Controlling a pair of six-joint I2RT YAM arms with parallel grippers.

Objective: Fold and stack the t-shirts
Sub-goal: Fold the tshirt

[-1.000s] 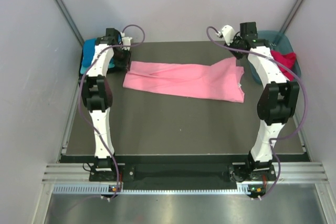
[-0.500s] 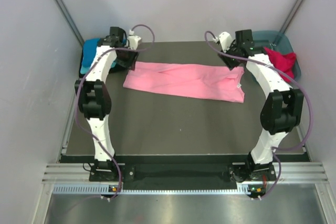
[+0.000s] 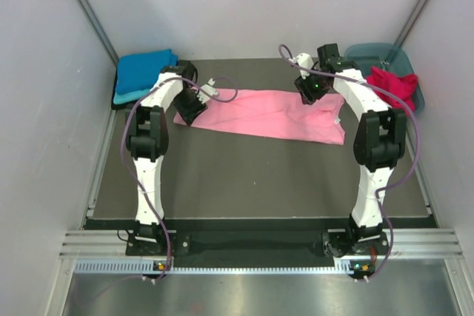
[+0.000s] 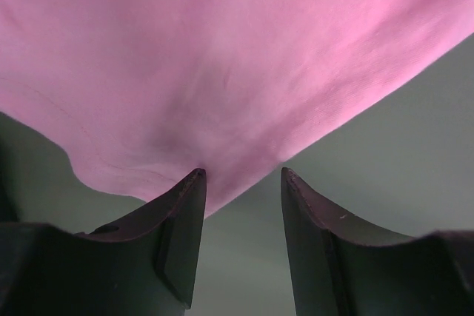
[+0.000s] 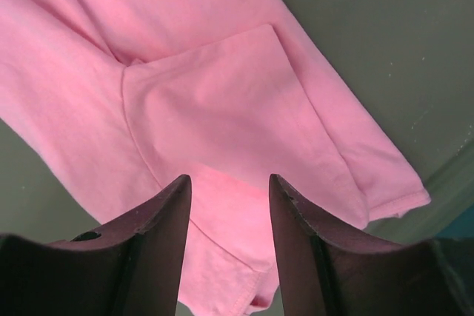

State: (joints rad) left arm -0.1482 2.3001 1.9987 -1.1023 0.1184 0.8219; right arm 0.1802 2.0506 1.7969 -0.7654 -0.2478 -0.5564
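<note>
A light pink t-shirt [image 3: 266, 114] lies folded into a long strip across the far part of the table. My left gripper [image 3: 194, 109] is open and empty at its left end, just above the shirt's edge [image 4: 222, 94]. My right gripper [image 3: 311, 92] is open and empty over the shirt's right part [image 5: 222, 109], where a folded sleeve flap shows. A folded bright blue shirt [image 3: 144, 69] lies on a turquoise one at the far left. A crimson red shirt [image 3: 394, 85] hangs out of the blue-grey tub [image 3: 366, 55]. A black shirt is in view under the blue and turquoise ones.
The dark table mat [image 3: 252, 175] runs from the shirt to the near edge. Grey walls stand on both sides and behind. The tub sits at the far right corner, the blue stack at the far left corner.
Both arms have swung inward from the far corners and come down over the ends of the pink shirt. The raised right flap of the shirt now lies flat.
</note>
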